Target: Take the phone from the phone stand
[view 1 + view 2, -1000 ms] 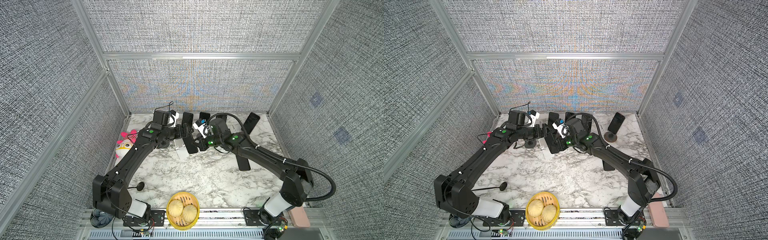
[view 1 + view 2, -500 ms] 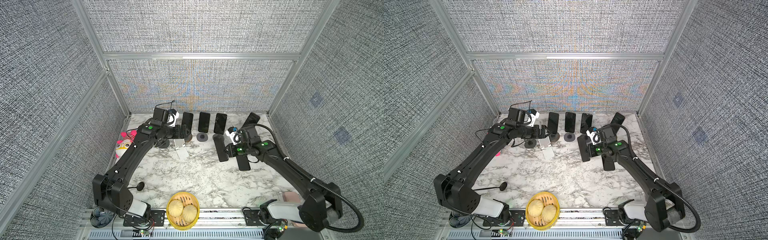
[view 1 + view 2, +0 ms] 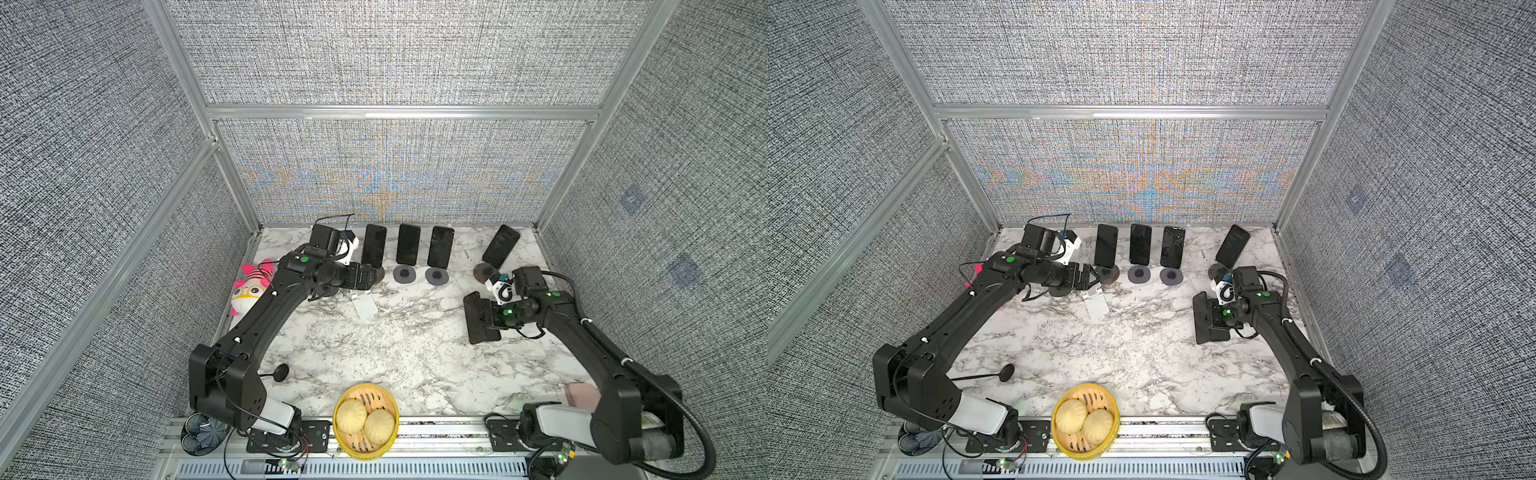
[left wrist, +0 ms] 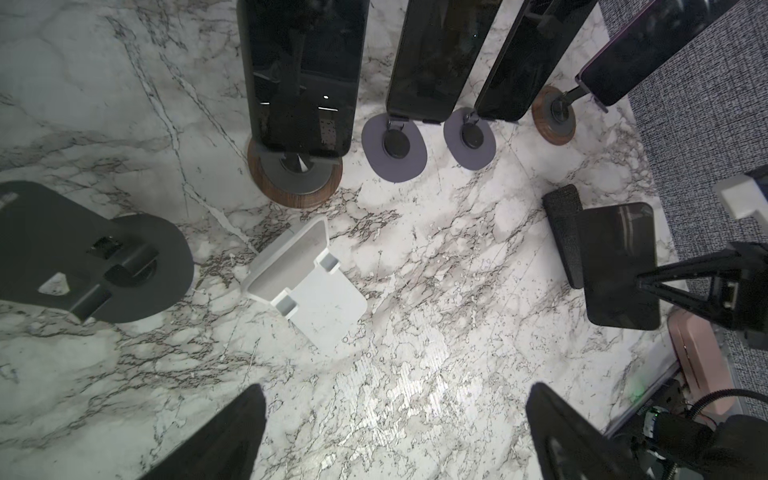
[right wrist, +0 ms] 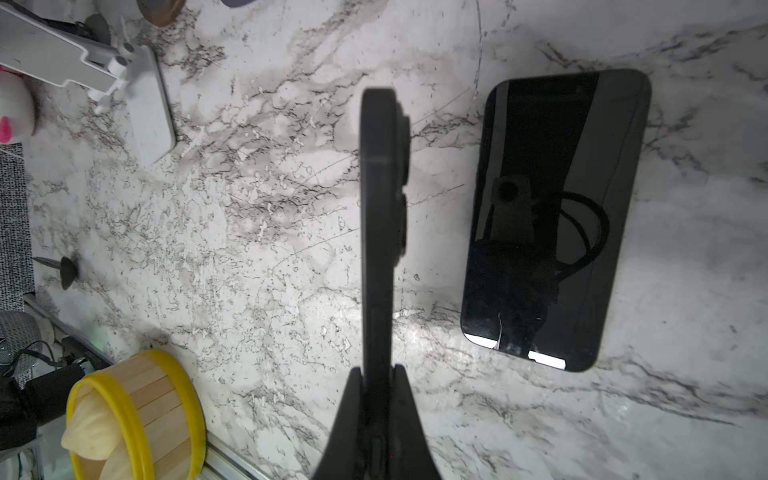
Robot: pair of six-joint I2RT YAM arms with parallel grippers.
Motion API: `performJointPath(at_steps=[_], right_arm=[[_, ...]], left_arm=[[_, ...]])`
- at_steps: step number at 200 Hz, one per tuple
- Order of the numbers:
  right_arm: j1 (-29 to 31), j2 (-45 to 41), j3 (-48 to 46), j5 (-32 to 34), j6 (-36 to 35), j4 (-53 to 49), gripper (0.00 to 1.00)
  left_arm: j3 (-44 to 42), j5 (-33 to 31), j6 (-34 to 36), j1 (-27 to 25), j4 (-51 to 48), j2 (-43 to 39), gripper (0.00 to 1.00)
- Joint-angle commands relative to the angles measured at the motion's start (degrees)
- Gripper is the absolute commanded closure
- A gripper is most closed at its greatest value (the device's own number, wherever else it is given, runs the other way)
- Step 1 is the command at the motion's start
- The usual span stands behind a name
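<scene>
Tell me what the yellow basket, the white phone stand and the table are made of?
Steamer basket: the wall looks like pale wood or bamboo slats, and the glossy yellow rim is probably plastic.
White phone stand: likely matte plastic, smooth, with moulded hinge tabs.
Table: a white marble look with grey veins and a slight sheen. I cannot tell whether it is real stone or a printed film.

No legible text, label, brand, number or sign was visible in any view. Standing phones (image 3: 407, 249) showed dark, blank screens. Flat phone (image 5: 557, 220) on marble showed only reflections, no lettering.
</scene>
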Motion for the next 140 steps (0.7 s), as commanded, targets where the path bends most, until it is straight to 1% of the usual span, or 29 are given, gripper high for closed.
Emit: performJointPath(at_steps=[1, 24, 61, 107, 140], right_arm=[[-0.55, 2.05, 0.4, -2.65, -1.98, 1.51, 1.0], [-0.93, 4.16, 0.77, -2.51, -2.19, 2.64, 1.0], [-1.14, 7.89, 2.05, -4.79, -2.29, 3.16, 1.0], [-1.44, 9.66, 1.8, -4.66, -2.43, 4.96, 1.0], [-1.44, 11.41, 2.15, -6.15, -2.84, 5.35, 0.99]], left_arm=[[-0.16, 0.47, 1.32, 0.0, 0.79, -0.2, 0.01], [-0.22, 0.93, 1.3, 0.04, 0.8, -0.16, 0.01], [-0.13, 1.18, 1.39, 0.01, 0.43, 0.26, 0.01], [-0.13, 1.11, 1.49, 0.0, 0.29, 0.44, 0.01], [0.0, 1.22, 1.62, 0.03, 0.13, 0.47, 0.01]])
